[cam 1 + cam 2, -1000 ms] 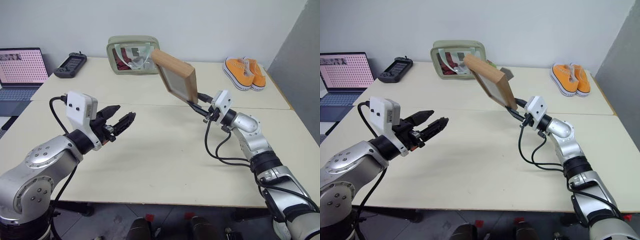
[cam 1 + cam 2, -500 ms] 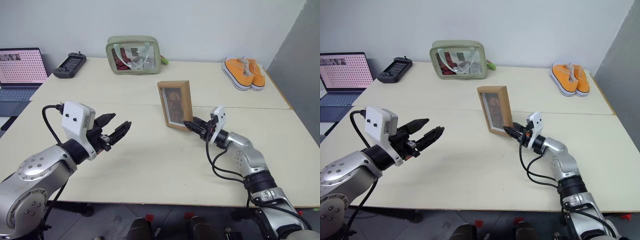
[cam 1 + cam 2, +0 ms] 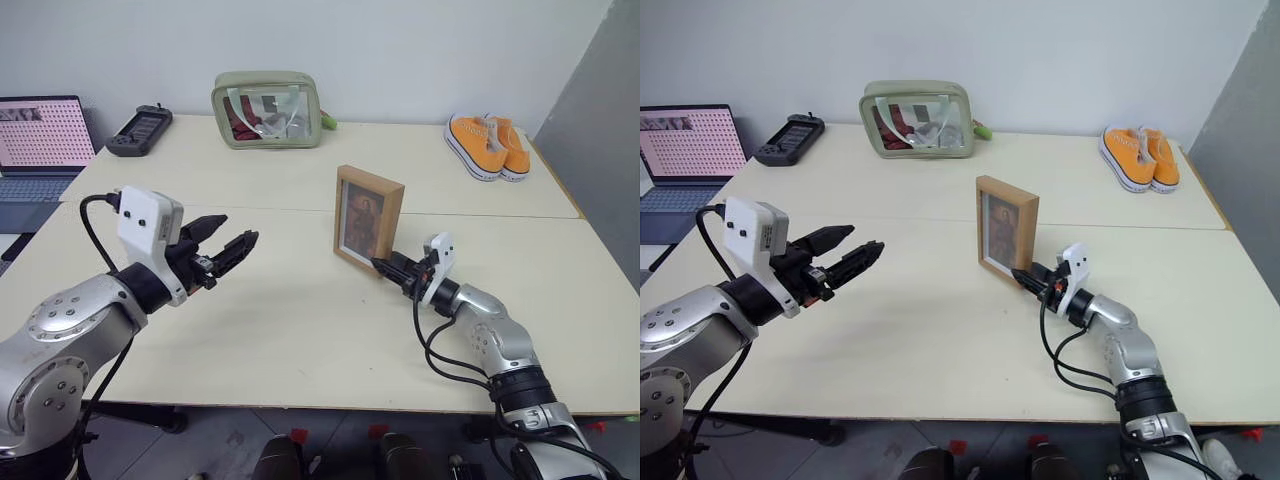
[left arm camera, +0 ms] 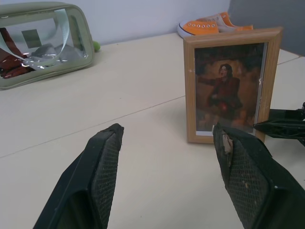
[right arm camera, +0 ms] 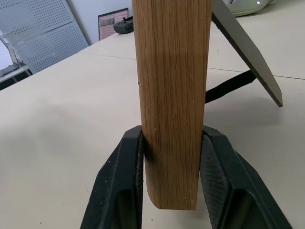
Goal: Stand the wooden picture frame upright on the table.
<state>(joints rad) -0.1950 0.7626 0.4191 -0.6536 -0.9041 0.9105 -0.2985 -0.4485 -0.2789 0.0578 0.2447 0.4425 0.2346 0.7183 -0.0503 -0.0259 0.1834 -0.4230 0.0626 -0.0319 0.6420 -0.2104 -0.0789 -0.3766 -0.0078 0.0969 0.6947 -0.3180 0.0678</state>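
No text, label, brand, number or sign can be read here. The laptop [image 3: 40, 140] at the far left shows a pink screen with rows of small dark marks, too small to make out. The frame [image 3: 368, 221] bears a reddish portrait with no writing on it. The clear pouch [image 3: 266, 108] at the far side holds a small grey square patch, blank as far as can be told.
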